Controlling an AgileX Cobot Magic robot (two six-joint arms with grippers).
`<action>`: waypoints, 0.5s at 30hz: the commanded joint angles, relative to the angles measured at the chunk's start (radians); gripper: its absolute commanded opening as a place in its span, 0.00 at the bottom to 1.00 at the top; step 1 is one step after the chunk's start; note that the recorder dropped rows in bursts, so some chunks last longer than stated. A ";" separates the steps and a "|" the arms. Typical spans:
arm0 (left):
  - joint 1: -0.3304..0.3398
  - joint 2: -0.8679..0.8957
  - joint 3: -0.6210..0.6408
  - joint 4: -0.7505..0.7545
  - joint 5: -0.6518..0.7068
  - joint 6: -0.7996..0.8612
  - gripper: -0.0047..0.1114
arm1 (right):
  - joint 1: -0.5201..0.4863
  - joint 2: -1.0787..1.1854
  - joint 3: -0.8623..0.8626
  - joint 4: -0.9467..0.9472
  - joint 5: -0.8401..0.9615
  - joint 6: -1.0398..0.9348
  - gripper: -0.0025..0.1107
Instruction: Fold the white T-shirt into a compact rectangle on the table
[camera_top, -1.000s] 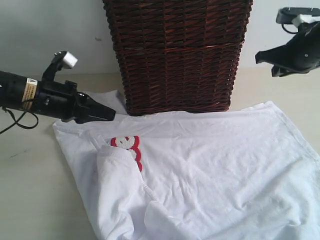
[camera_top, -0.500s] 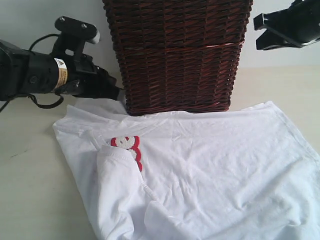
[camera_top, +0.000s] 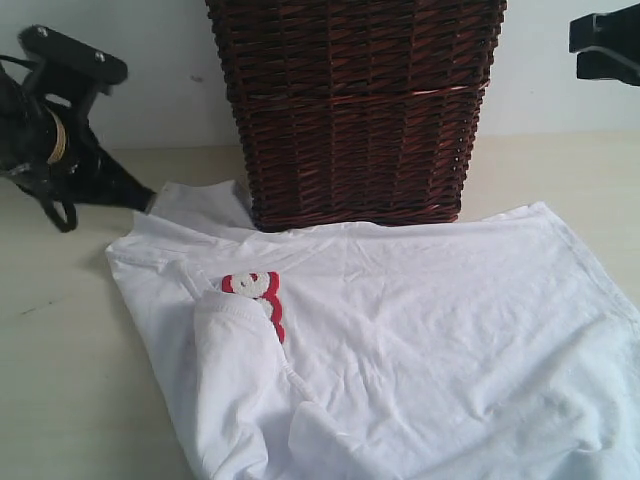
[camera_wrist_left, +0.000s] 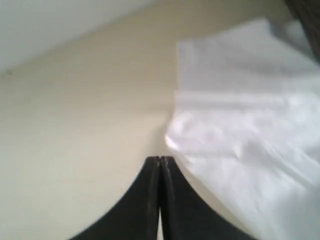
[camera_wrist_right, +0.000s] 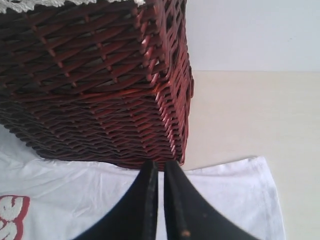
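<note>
The white T-shirt (camera_top: 420, 330) lies spread and rumpled on the table (camera_top: 60, 380), with one side folded over by its red patch (camera_top: 255, 292). My left gripper (camera_top: 145, 200) is shut and empty, hovering at the shirt's far left corner beside a sleeve. The left wrist view shows its jaws (camera_wrist_left: 160, 159) pressed together over bare table (camera_wrist_left: 75, 125), the shirt's edge (camera_wrist_left: 250, 125) just beside them. My right gripper (camera_top: 578, 50) hangs high at the right, away from the cloth. In the right wrist view its jaws (camera_wrist_right: 160, 162) are shut with nothing between them, above the shirt (camera_wrist_right: 225, 200).
A tall dark brown wicker basket (camera_top: 355, 110) stands at the back middle, touching the shirt's far edge; it also shows in the right wrist view (camera_wrist_right: 95, 85), with a lace liner (camera_wrist_right: 30, 4) at its rim. Bare table lies left of the shirt and to the basket's right (camera_wrist_right: 250, 110).
My left arm has pulled back from over the shirt's corner toward the left edge. My right gripper has risen and moved right, now mostly out of the exterior view. The shirt has not moved.
</note>
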 joint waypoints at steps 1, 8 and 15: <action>-0.009 0.003 -0.076 -0.881 0.171 0.999 0.04 | -0.005 -0.097 0.066 0.022 -0.035 -0.015 0.07; -0.178 0.053 -0.074 -1.202 0.190 1.538 0.16 | -0.005 -0.175 0.124 0.022 -0.014 -0.029 0.07; -0.301 0.148 -0.074 -0.988 0.028 1.460 0.65 | -0.005 -0.186 0.196 0.026 -0.022 -0.062 0.07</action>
